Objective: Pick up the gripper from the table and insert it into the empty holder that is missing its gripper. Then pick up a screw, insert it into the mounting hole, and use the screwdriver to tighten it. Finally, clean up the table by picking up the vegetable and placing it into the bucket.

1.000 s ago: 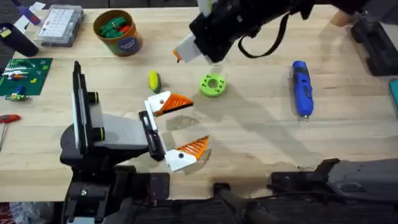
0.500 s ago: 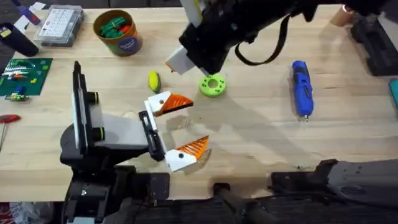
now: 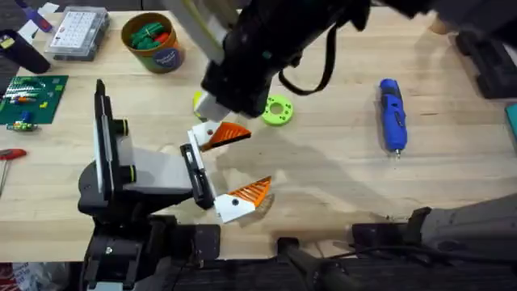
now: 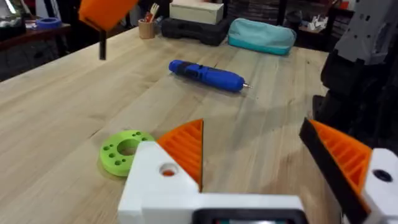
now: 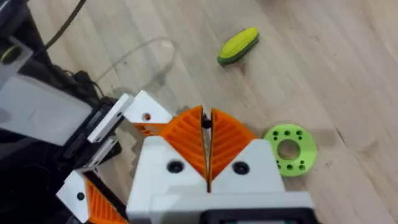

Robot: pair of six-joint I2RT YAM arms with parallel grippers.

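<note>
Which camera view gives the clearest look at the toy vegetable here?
The right wrist view: the vegetable lies unobstructed on the wood, yellow body and green end visible. Overhead, the right arm covers most of it, leaving a yellow sliver.

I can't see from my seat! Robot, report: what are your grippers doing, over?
Left gripper open, low on table. Right gripper shut, empty, above small yellow-and-green toy vegetable. Bright blue pen-shaped screwdriver lying untouched. Green round disc with holes beside vegetable.

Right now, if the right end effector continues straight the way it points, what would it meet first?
Probably the small yellow toy vegetable with a green end, lying ahead of the shut right end effector on the bare wooden table; depth is uncertain.
</note>
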